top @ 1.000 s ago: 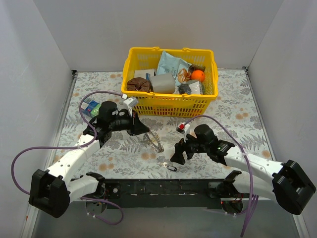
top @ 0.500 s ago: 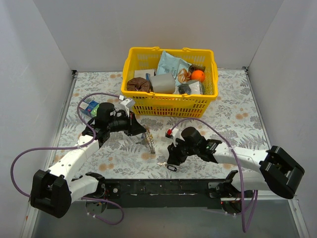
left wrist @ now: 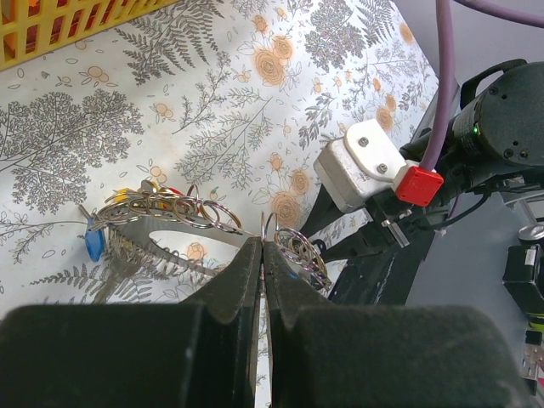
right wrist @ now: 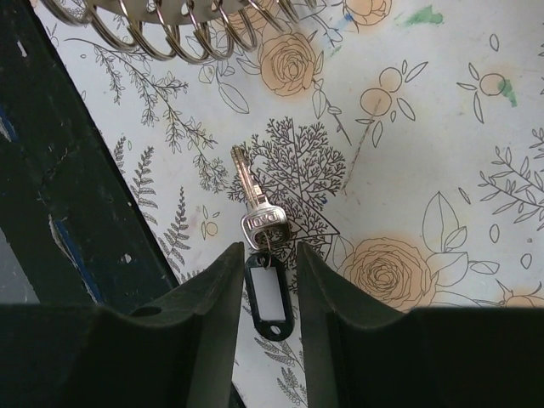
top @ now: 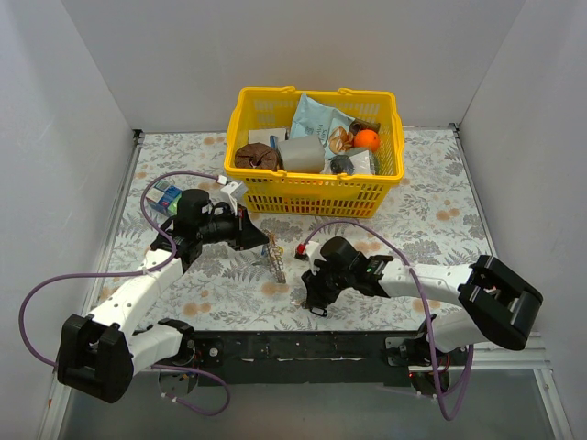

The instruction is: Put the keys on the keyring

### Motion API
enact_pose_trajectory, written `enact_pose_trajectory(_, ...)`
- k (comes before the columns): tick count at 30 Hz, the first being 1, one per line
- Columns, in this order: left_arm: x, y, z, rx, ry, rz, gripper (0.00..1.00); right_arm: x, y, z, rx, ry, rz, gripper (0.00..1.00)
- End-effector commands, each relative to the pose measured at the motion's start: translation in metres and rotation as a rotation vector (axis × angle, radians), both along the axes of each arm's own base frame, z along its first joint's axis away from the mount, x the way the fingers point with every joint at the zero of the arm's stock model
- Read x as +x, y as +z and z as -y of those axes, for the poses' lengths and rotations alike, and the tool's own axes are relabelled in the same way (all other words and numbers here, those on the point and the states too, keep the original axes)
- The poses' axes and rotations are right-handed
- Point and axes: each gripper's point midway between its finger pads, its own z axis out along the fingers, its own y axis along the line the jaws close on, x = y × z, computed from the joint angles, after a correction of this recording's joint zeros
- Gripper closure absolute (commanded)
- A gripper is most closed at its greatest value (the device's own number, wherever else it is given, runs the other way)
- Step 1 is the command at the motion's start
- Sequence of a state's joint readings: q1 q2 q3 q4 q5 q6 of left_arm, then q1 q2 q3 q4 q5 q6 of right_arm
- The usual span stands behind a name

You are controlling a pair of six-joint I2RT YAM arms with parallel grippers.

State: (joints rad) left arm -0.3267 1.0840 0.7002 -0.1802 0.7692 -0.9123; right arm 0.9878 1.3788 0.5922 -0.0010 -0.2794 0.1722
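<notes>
The left gripper (left wrist: 263, 251) is closed tight on the keyring (left wrist: 161, 212), pinching a thin wire loop at its rim and holding it raised well above the desk (left wrist: 212, 102). A few coloured keys (left wrist: 92, 245), blue, red and yellow, appear to hang at the ring's far end, so part of the job looks done. One silver key (right wrist: 252, 204) with a black tag (right wrist: 265, 299) lies loose on the desk, just beside the ring. The right gripper (right wrist: 269, 255) is low over it, jaws narrowly parted and straddling the tag, not yet clamped. Picking up this key and threading it onto the ring looks like what remains.
</notes>
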Motion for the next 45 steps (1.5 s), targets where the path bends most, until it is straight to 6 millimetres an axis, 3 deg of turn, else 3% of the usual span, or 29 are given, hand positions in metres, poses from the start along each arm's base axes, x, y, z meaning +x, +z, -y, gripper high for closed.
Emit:
enact_pose_trajectory(1,0.001,0.012,0.001,-0.026,-0.023,0.049,1.00,0.003,0.009,-0.010,0.018,0.010,0.023,0.62)
enact_pose_trajectory(26,0.001,0.014,0.002,-0.035,-0.031,0.054,1.00,-0.010,-0.004,-0.002,-0.008,0.019,-0.020,0.78)
enact_pose_trajectory(39,0.001,0.014,0.002,-0.035,-0.035,0.052,1.00,-0.017,-0.013,0.005,-0.050,0.026,-0.060,0.78)
enact_pose_trajectory(42,0.002,0.014,0.002,-0.035,-0.034,0.052,1.00,-0.017,-0.014,0.005,-0.051,0.026,-0.061,0.85)
enact_pose_trajectory(44,0.001,0.015,0.002,-0.036,-0.035,0.053,1.00,-0.016,-0.015,0.005,-0.058,0.022,-0.062,0.98)
enact_pose_trajectory(45,0.002,0.015,0.002,-0.036,-0.034,0.058,1.00,-0.016,-0.016,0.005,-0.058,0.019,-0.062,0.99)
